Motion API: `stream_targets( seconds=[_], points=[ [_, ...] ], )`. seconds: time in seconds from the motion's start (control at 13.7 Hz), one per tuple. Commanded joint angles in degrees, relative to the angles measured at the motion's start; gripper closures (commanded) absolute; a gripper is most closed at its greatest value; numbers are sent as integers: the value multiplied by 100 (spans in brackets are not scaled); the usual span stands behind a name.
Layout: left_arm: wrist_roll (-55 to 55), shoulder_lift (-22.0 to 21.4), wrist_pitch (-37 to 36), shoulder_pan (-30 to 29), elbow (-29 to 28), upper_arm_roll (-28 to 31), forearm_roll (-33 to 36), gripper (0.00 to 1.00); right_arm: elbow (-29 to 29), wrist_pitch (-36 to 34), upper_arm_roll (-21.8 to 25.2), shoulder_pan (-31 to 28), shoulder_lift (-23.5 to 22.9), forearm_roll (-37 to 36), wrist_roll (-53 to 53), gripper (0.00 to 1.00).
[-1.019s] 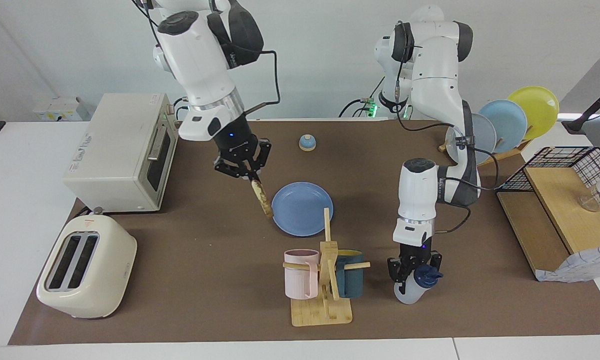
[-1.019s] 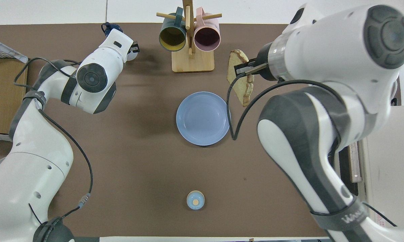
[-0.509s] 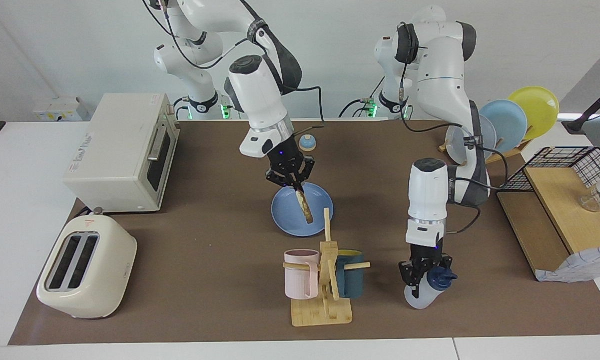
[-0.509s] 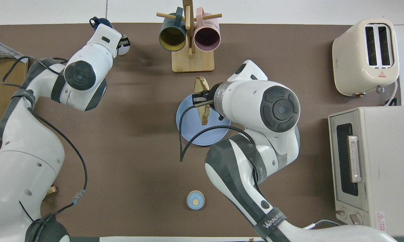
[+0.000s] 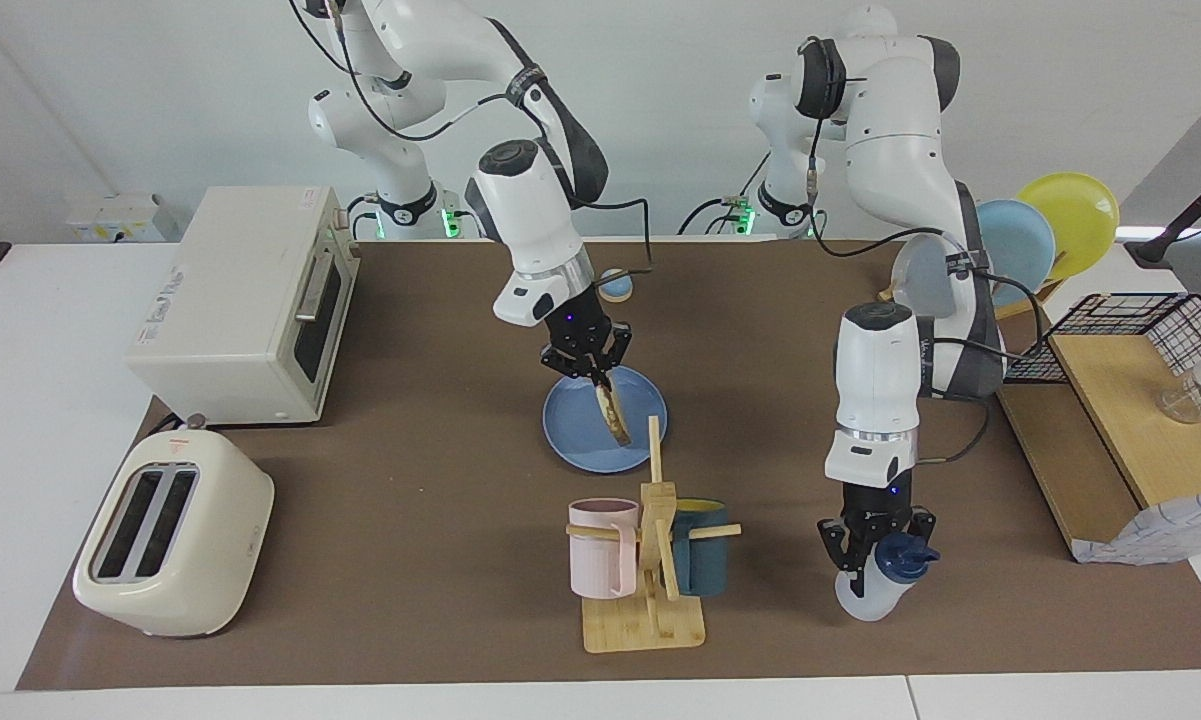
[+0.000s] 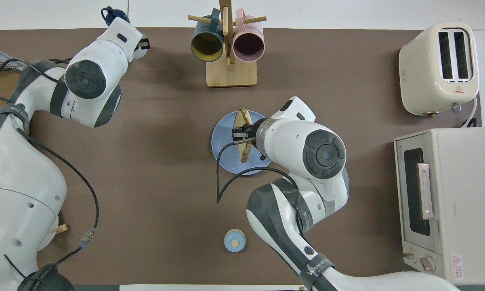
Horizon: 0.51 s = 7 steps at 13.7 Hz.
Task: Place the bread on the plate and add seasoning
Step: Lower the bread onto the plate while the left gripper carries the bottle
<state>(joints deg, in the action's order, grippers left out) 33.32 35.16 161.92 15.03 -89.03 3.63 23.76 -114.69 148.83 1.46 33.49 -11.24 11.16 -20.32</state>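
The blue plate (image 5: 572,428) lies mid-table and also shows in the overhead view (image 6: 225,147). My right gripper (image 5: 593,376) is shut on the upper edge of the bread (image 5: 613,415), which hangs edge-down and tilted over the plate. Its lower edge is close to the plate's surface; I cannot tell if it touches. The overhead view shows the bread (image 6: 242,117) under the right gripper (image 6: 240,135). My left gripper (image 5: 876,548) is shut on the seasoning bottle (image 5: 863,597), held tilted with its navy cap (image 5: 905,555) sideways, beside the mug rack. The overhead view shows the left gripper (image 6: 139,40) and the cap (image 6: 112,14).
A wooden mug rack (image 5: 650,575) with a pink and a teal mug stands farther from the robots than the plate. A toaster (image 5: 175,535) and a toaster oven (image 5: 245,300) are at the right arm's end. A bell (image 5: 617,288), a plate rack (image 5: 1045,225) and a wire shelf (image 5: 1125,420) stand elsewhere.
My right gripper carried the bread from beside the plate to over it and lowered it. My left gripper moved the tilted seasoning bottle toward the left arm's end of the table.
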Motion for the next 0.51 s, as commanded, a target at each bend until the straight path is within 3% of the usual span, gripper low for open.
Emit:
stream_targets(
  seconds=[0.0,0.44],
  points=[
    [-333,-264,-511,-569,-27,-651,68,100,-571,146,3,-36,359,140,-139,100],
    [-2098,-545,-2531,-2695,211,-3365,59,100,-967,242,3,-360,491,140,-130,100]
  ],
)
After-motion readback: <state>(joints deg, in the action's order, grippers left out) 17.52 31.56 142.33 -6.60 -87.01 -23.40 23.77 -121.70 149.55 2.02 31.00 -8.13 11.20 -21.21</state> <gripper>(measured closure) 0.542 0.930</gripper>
